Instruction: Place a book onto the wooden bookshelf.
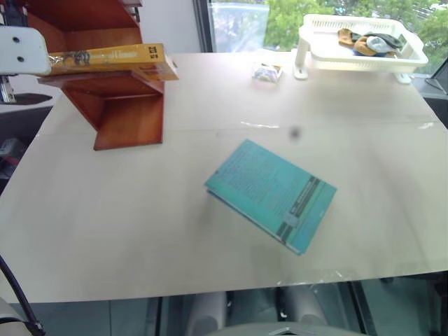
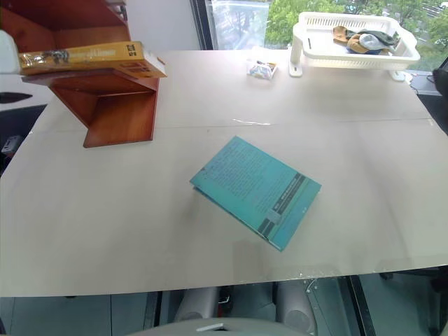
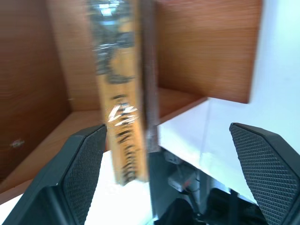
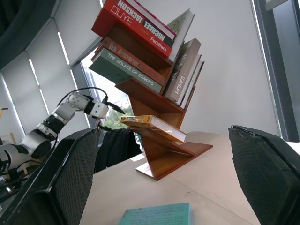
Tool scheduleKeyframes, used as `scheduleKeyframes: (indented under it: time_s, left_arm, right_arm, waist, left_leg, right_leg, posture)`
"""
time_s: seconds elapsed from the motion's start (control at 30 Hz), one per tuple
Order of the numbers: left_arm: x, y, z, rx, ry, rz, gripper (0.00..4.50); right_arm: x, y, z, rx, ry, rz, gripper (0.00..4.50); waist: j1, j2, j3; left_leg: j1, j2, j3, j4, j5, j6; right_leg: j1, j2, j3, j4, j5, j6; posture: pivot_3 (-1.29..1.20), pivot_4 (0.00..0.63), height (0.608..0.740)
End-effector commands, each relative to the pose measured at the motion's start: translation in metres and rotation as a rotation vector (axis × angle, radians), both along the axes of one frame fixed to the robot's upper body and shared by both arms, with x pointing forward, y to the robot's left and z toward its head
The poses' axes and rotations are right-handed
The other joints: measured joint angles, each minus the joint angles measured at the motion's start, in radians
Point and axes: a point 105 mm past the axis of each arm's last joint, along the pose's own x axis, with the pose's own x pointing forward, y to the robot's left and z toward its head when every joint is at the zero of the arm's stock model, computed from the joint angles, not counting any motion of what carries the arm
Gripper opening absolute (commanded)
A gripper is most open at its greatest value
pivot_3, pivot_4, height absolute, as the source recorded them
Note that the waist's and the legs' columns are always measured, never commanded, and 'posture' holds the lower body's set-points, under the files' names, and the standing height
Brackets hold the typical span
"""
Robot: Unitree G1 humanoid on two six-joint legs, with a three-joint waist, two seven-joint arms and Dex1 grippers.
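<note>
At far left the left gripper (image 3: 164, 178), fingers (image 3: 84, 168) spread and off the book (image 1: 115, 59) lying flat on the wooden bookshelf (image 1: 126, 105), should back straight out without nudging it, while the right gripper (image 4: 164, 187) hangs open over the desk (image 1: 140, 210).

One wooden bookshelf (image 4: 161, 140), one yellow book (image 1: 112, 59) on it, one teal book (image 1: 271, 193), one white basket (image 1: 360, 43), one small packet (image 1: 267, 71).

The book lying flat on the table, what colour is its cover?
Teal book, with darker bands near one edge; clearest in the left eye view.
</note>
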Motion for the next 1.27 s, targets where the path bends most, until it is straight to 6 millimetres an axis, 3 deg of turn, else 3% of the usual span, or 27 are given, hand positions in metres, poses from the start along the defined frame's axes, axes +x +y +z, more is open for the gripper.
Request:
scheduleKeyframes:
  time_s: [0.03, 0.13, 0.23, 0.4, 0.47, 0.53, 0.63, 0.77, 0.87, 1.03, 1.13, 1.27]
  left_arm:
    - [-0.018, -0.010, 0.037, -0.098, -0.156, -0.050, 4.46]
    - [-0.037, -0.024, 0.040, -0.226, -0.142, -0.107, 4.46]
    - [-0.056, -0.032, 0.029, -0.378, -0.093, -0.148, 4.46]
    - [-0.074, -0.057, -0.026, -0.582, 0.140, -0.234, 4.46]
    - [-0.077, -0.072, -0.060, -0.674, 0.259, -0.264, 4.46]
    - [-0.080, -0.093, -0.089, -0.812, 0.358, -0.330, 4.46]
    - [-0.079, -0.109, -0.116, -0.984, 0.412, -0.379, 4.46]
    - [-0.071, -0.113, -0.155, -1.161, 0.425, -0.340, 4.46]
    - [-0.064, -0.110, -0.188, -1.188, 0.423, -0.256, 4.46]
    - [-0.055, -0.122, -0.242, -1.284, 0.446, -0.138, 4.46]
    - [-0.059, -0.135, -0.264, -1.322, 0.490, -0.125, 4.46]
    - [-0.063, -0.140, -0.274, -1.326, 0.510, -0.121, 4.46]
  right_arm:
    - [-0.012, -0.002, 0.015, -0.035, -0.096, 0.020, 4.50]
    - [-0.012, -0.008, 0.020, -0.029, -0.118, -0.013, 4.50]
    - [-0.012, -0.011, 0.022, -0.036, -0.092, -0.020, 4.50]
    - [-0.011, -0.013, 0.021, -0.042, -0.066, -0.027, 4.50]
    - [-0.011, -0.014, 0.017, -0.041, -0.051, -0.029, 4.50]
    - [-0.011, -0.015, 0.006, -0.070, -0.008, -0.042, 4.50]
    - [-0.012, -0.017, -0.013, -0.140, 0.064, -0.077, 4.50]
    - [-0.014, -0.028, -0.049, -0.301, 0.162, -0.181, 4.50]
    - [-0.005, -0.039, -0.074, -0.389, 0.193, -0.321, 4.50]
    - [-0.014, -0.051, -0.133, -0.600, 0.340, -0.393, 4.50]
    - [-0.020, -0.048, -0.155, -0.659, 0.366, -0.399, 4.50]
    - [-0.021, -0.043, -0.159, -0.660, 0.349, -0.423, 4.50]
  waist:
    - [0.000, 0.000, 0.000]
    - [-0.002, 0.000, 0.000]
    - [-0.006, 0.002, 0.001]
    - [-0.006, 0.002, 0.000]
    - [-0.006, 0.004, -0.001]
    - [-0.001, 0.005, -0.001]
    - [0.005, 0.004, -0.001]
    - [0.002, 0.006, -0.002]
    - [-0.004, 0.006, -0.002]
    - [0.003, 0.006, -0.005]
    - [0.003, 0.006, -0.005]
    - [0.003, 0.009, -0.006]
  left_leg:
    - [0.000, 0.000, 0.000, 0.000, 0.000, 0.000]
    - [0.000, 0.000, -0.001, 0.000, 0.000, 0.000]
    - [0.000, 0.002, -0.002, 0.000, 0.000, 0.000]
    - [0.003, 0.006, -0.001, 0.000, 0.000, -0.001]
    - [0.002, 0.006, 0.000, 0.000, 0.000, 0.000]
    - [0.004, 0.006, -0.002, 0.000, 0.000, 0.000]
    - [0.002, 0.006, -0.003, 0.003, 0.000, 0.000]
    - [0.003, 0.005, -0.005, 0.004, 0.000, 0.000]
    - [0.006, 0.003, -0.005, 0.004, 0.000, 0.000]
    - [0.008, 0.003, -0.005, 0.004, 0.000, 0.000]
    - [0.007, 0.001, -0.005, 0.004, 0.000, 0.000]
    - [0.008, 0.001, -0.006, 0.004, 0.000, 0.000]
  right_leg:
    - [0.000, 0.000, 0.000, 0.000, 0.000, 0.000]
    - [0.000, 0.000, 0.000, 0.000, 0.000, 0.000]
    - [0.000, 0.000, 0.001, 0.000, 0.000, 0.000]
    - [0.001, 0.001, 0.000, 0.001, 0.000, 0.000]
    - [0.001, 0.001, -0.001, 0.001, 0.000, 0.000]
    - [0.002, 0.000, 0.001, 0.001, 0.000, 0.000]
    - [0.003, 0.000, -0.003, 0.002, 0.000, 0.000]
    - [0.005, 0.000, -0.003, 0.001, 0.000, 0.000]
    - [0.008, 0.000, -0.001, 0.001, 0.000, 0.000]
    - [0.010, 0.001, -0.002, 0.001, 0.000, 0.000]
    - [0.010, 0.000, 0.000, 0.001, 0.001, 0.001]
    - [0.010, 0.000, 0.000, 0.001, 0.001, 0.001]
  posture:
    - [0.00, 0.150, 0.740]
    - [0.00, 0.150, 0.740]
    - [0.00, 0.150, 0.740]
    - [0.00, 0.150, 0.740]
    - [0.00, 0.150, 0.740]
    - [0.00, 0.150, 0.740]
    - [0.00, 0.150, 0.740]
    - [0.00, 0.150, 0.740]
    - [0.00, 0.150, 0.740]
    - [0.00, 0.150, 0.740]
    - [0.00, 0.150, 0.740]
    - [0.00, 0.150, 0.740]
